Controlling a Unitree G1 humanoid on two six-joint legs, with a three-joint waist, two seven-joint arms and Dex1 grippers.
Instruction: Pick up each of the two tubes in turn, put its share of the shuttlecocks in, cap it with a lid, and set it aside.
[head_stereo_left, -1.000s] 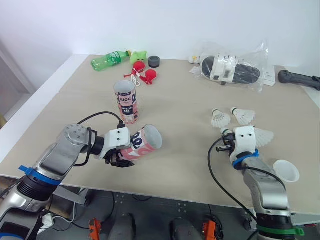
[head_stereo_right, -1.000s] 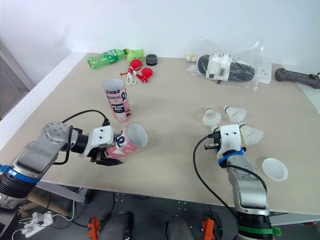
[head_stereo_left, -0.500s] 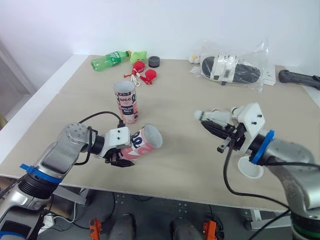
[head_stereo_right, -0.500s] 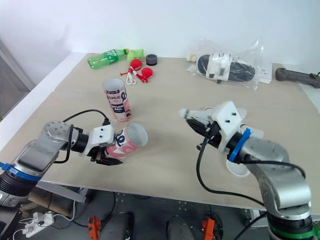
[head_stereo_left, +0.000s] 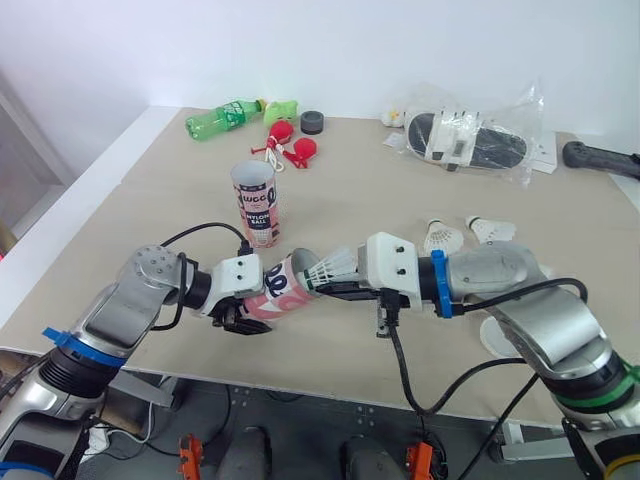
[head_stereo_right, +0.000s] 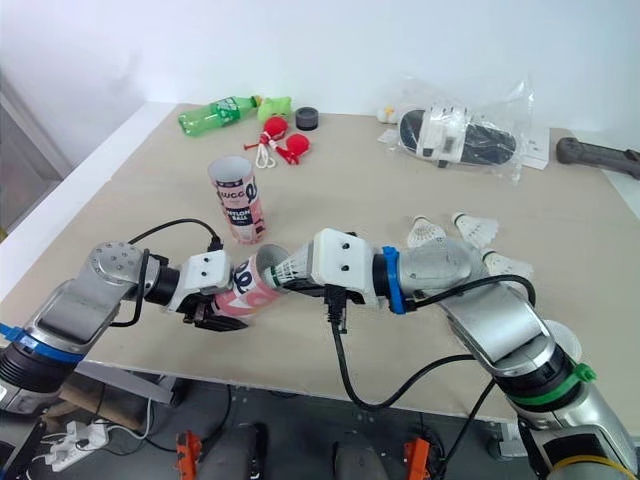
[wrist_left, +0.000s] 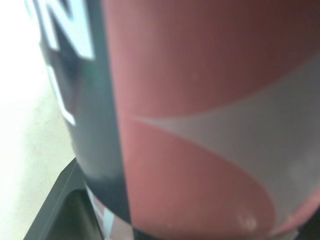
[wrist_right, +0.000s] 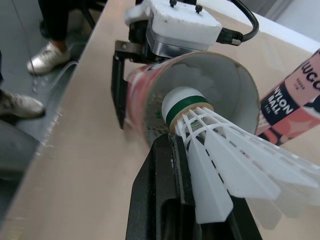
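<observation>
My left gripper (head_stereo_left: 240, 308) is shut on a pink tube (head_stereo_left: 283, 288), which it holds tilted just above the table with its open mouth facing right. Its printed wall (wrist_left: 200, 100) is close up in the left wrist view. My right gripper (head_stereo_left: 336, 287) is shut on a white shuttlecock (head_stereo_left: 330, 267). The shuttlecock's green-banded cork (wrist_right: 186, 102) sits at the tube's mouth (wrist_right: 227, 80). A second tube (head_stereo_left: 256, 203) stands upright behind. Loose shuttlecocks (head_stereo_left: 441, 237) (head_stereo_left: 489, 229) lie at the right. A white lid (head_stereo_left: 492, 334) is partly hidden by my right arm.
At the back lie a green bottle (head_stereo_left: 222, 118), red toys (head_stereo_left: 288, 150), a black roll (head_stereo_left: 313, 122), a plastic bag holding shoes (head_stereo_left: 475, 140) and a black handle (head_stereo_left: 600, 158). The table's front edge runs just below my left gripper. A person's shoes (wrist_right: 42, 57) are on the floor.
My right arm has swung left across the table, carrying the shuttlecock from beside the loose ones to the tube's mouth. The left gripper and its tube have stayed put.
</observation>
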